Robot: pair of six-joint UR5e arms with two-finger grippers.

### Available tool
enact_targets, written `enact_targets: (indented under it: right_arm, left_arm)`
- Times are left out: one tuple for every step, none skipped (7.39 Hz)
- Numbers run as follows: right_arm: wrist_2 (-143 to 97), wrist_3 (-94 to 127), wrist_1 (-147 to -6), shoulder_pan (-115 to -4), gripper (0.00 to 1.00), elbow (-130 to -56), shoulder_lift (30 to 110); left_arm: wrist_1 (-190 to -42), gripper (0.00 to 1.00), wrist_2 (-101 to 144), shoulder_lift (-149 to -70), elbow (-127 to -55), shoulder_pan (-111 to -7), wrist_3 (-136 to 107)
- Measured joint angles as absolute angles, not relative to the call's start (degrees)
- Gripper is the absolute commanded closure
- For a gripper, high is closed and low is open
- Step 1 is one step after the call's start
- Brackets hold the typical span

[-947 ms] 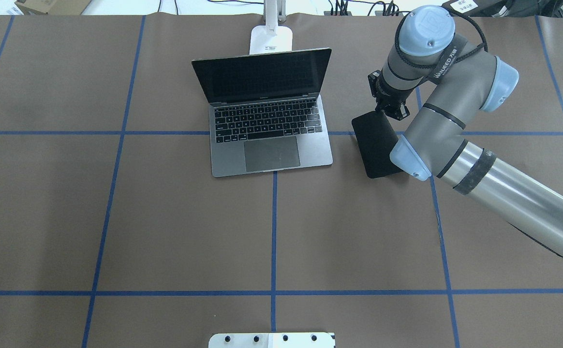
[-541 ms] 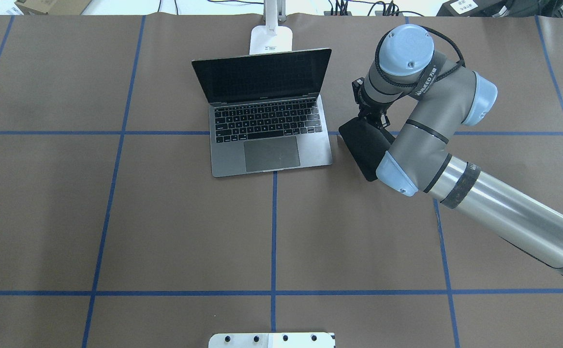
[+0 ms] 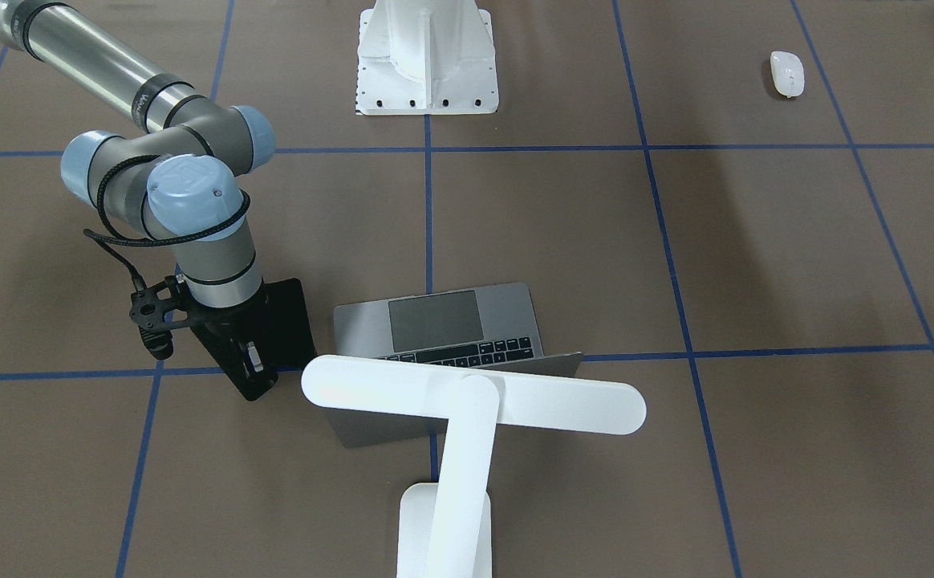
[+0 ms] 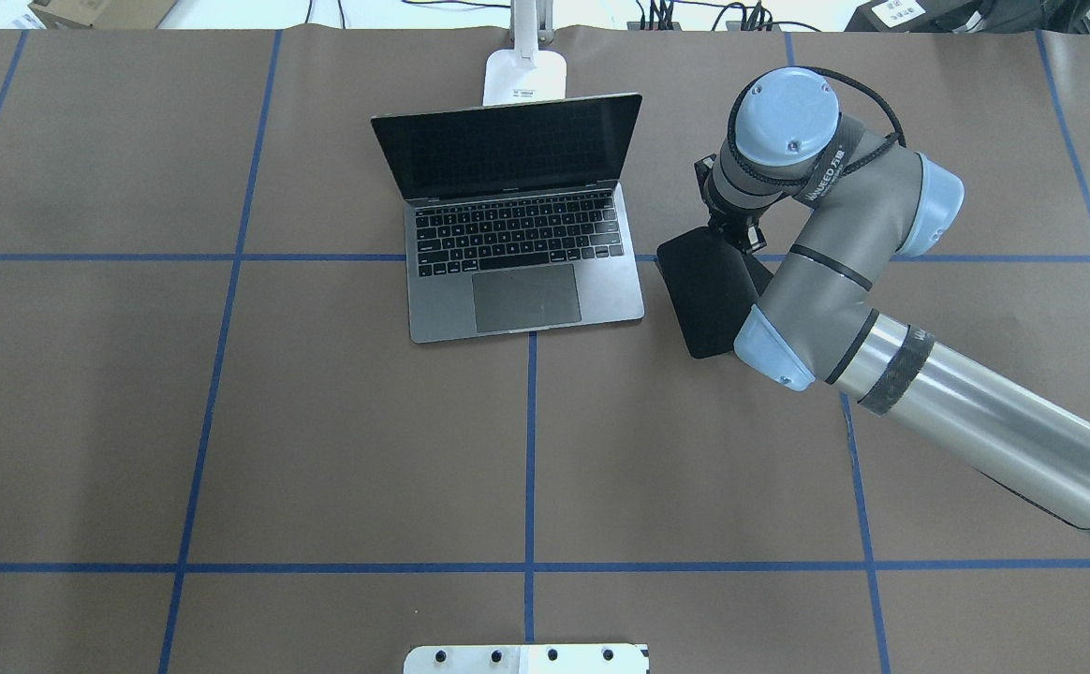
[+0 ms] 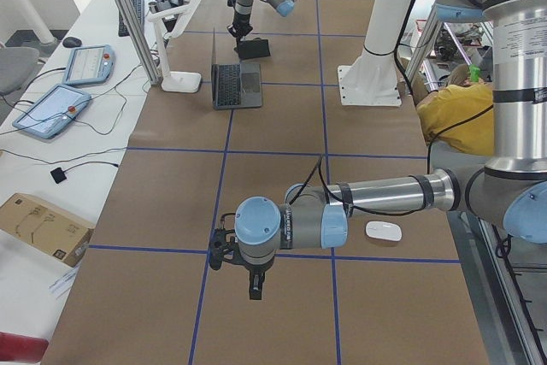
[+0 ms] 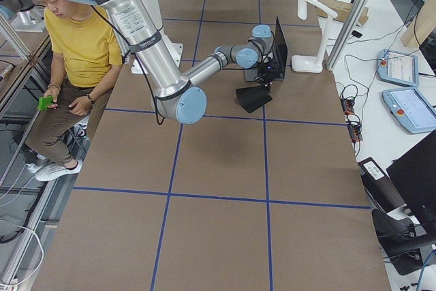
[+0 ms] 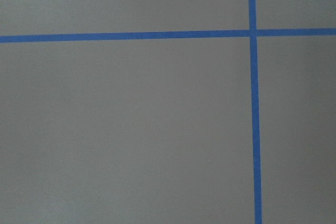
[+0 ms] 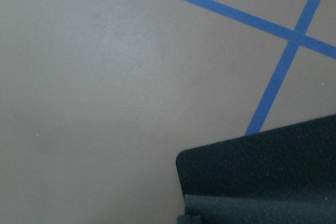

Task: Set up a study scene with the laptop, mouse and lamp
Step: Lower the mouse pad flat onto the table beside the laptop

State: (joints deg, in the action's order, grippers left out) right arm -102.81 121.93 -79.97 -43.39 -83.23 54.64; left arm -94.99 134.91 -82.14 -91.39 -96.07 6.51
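You cannot read the left gripper (image 5: pixel 255 290), shown only small in the left side view; the right arm (image 4: pixel 976 421) covers part of the black pad (image 4: pixel 699 290) from overhead; the lamp (image 3: pixel 467 401) head hides the laptop (image 3: pixel 435 321) screen; the lamp's base is cropped below.

Grey laptop (image 4: pixel 519 234) (black keys), white lamp (image 3: pixel 475 399), black pad (image 4: pixel 704 298), brown blue-gridded table (image 4: pixel 320 421).

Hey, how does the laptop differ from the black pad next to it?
The laptop is grey metal; the pad is plain black. The laptop is larger and open, screen raised; the pad is a smaller single flat sheet. The laptop sits free on the table; the pad is gripped at one edge by the right claw. Both are rectangular with rounded corners.
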Motion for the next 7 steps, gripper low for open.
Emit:
enact_targets:
  right_arm:
    - [-101.1,121.9,-81.4,-43.6,1.0,-83.2,54.8]
    - [-99.6,121.9,-82.9,-43.9,1.0,-83.2,54.9]
    - [-98.5,121.8,-84.1,-44.1,1.0,-83.2,54.9]
    - [-97.7,122.0,-85.0,-44.1,1.0,-83.2,54.8]
    - [-97.5,122.5,-85.3,-44.0,1.0,-83.2,54.5]
    - [-97.4,123.5,-85.1,-43.6,1.0,-83.2,53.9]
    - [-97.4,124.8,-84.8,-42.7,1.0,-83.2,53.3]
  left_arm:
    - [-95.0,0.0,134.9,-82.2,-91.4,-96.1,6.5]
    - [-95.0,0.0,134.9,-82.2,-91.5,-96.1,6.5]
    - [-95.0,0.0,134.9,-82.2,-91.5,-96.1,6.5]
    - [-95.0,0.0,134.9,-82.2,-91.5,-96.1,6.5]
    - [-95.0,0.0,134.9,-82.2,-91.5,-96.1,6.5]
    - [-95.0,0.0,134.9,-82.2,-91.5,-96.1,6.5]
    - [-95.0,0.0,134.9,-82.1,-91.5,-96.1,6.5]
